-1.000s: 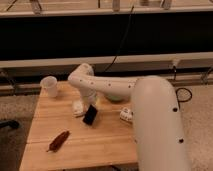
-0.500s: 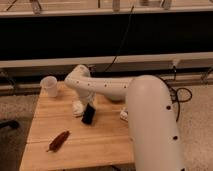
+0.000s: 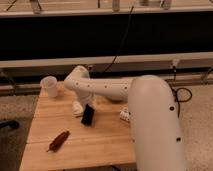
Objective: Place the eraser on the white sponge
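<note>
The black eraser (image 3: 88,115) hangs on end below my gripper (image 3: 89,106), just above the wooden table (image 3: 100,142). The gripper reaches down from the white arm's elbow (image 3: 78,79) and is shut on the eraser's top end. The white sponge (image 3: 78,108) lies on the table directly left of the eraser, touching or almost touching it. The arm partly hides the sponge's upper side.
A translucent white cup (image 3: 49,86) stands at the table's back left corner. A reddish-brown elongated object (image 3: 58,141) lies at the front left. A small white tube-like bottle (image 3: 125,115) lies right of the eraser. The arm's big white body (image 3: 155,125) covers the table's right side.
The arm and the held eraser have shifted slightly left, closer to the white sponge. The other objects have not moved.
</note>
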Available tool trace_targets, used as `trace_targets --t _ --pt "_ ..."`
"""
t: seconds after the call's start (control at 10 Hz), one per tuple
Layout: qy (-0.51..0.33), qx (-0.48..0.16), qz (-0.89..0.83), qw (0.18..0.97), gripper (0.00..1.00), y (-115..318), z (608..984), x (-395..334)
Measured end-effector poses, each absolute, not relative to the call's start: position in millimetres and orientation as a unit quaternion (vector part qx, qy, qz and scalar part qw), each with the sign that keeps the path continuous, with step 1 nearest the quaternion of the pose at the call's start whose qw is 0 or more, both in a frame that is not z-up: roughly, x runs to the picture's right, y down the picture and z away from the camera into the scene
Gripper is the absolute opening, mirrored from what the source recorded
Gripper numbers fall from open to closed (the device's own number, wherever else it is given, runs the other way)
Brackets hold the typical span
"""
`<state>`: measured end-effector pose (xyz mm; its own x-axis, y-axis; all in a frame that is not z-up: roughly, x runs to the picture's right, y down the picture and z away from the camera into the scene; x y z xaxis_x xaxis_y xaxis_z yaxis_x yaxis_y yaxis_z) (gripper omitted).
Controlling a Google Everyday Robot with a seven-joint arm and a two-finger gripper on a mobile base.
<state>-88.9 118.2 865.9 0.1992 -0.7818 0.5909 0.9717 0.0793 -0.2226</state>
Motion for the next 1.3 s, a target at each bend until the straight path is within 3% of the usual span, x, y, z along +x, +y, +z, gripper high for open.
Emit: trace_targets --t 0.9,1.3 --pt "-0.192 -0.266 -0.614 0.718 0.02 78 860 -118" --pt "-0.207 -0.254 -0.625 0.708 0.42 70 867 -140"
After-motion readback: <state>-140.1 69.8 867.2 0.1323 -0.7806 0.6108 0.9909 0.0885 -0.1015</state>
